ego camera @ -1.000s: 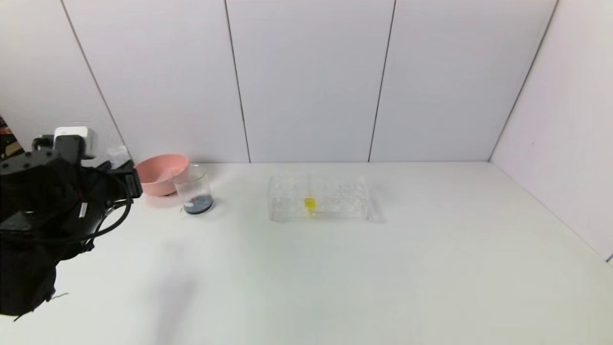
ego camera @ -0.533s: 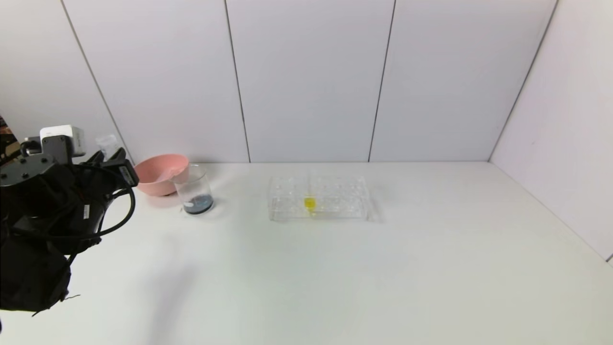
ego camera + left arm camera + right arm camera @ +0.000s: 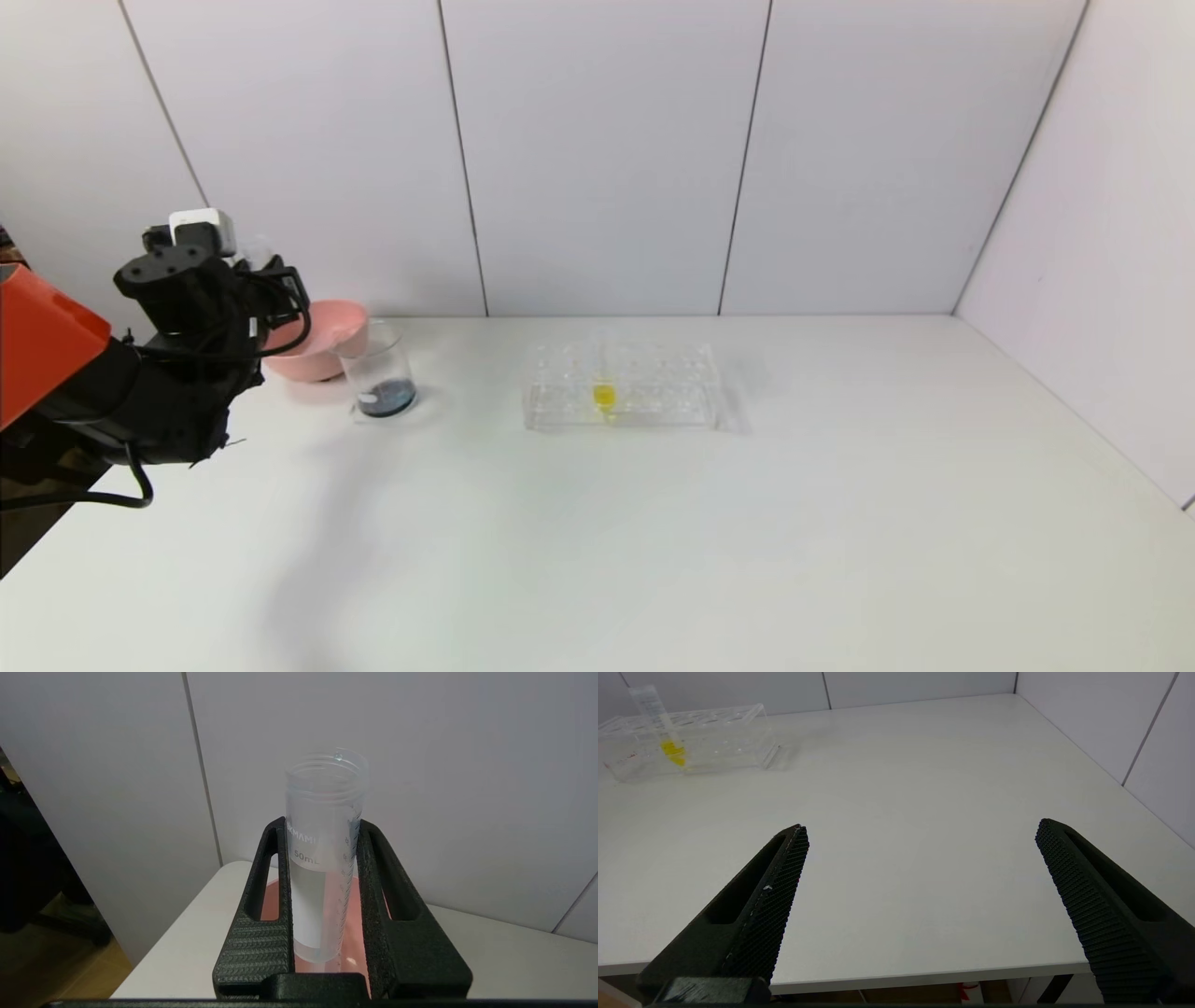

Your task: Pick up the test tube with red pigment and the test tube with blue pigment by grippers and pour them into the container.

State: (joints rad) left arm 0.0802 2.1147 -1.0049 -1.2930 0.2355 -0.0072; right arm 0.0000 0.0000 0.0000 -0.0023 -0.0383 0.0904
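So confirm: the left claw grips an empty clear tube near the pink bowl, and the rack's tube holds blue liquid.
Not blue: the right wrist view shows yellow liquid in the rack's tube. The left claw grips an empty clear tube near the pink bowl.

Empty clear test tube (image 3: 322,858) upright between the left gripper (image 3: 322,826) fingers, above the pink bowl; glass beaker (image 3: 378,371) with dark blue liquid on the desk.

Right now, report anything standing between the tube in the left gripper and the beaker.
The pink bowl does. The left gripper, shut on the clear tube, hangs by the pink bowl. The beaker stands open-topped right beside that bowl.
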